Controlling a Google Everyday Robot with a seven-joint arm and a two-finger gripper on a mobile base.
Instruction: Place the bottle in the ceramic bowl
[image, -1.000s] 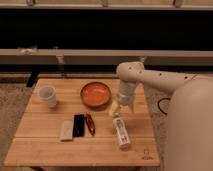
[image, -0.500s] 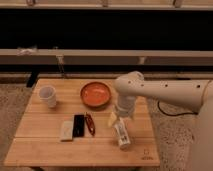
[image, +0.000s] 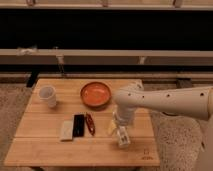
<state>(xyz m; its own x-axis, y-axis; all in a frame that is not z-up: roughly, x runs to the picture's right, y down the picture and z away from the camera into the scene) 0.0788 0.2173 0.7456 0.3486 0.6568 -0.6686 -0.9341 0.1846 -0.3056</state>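
Note:
The whitish bottle (image: 122, 137) lies on its side on the wooden table (image: 45, 146), near the front right. The orange ceramic bowl (image: 96, 94) with a darker rim sits empty at the back middle of the table, behind and to the left of the bottle. My gripper (image: 118, 126) reaches in from the right on a white arm (image: 165, 101) and is low over the bottle's far end. The arm hides part of the bottle.
A white cup (image: 48, 96) stands at the table's back left. A pale packet (image: 66, 130), a black flat item (image: 78, 125) and a red item (image: 90, 123) lie side by side left of the bottle. A railing and dark wall run behind the table.
The arm has swung lower and toward the table's front, bringing the gripper from the right of the bowl to above the bottle's far end. The bottle, bowl and cup have not moved.

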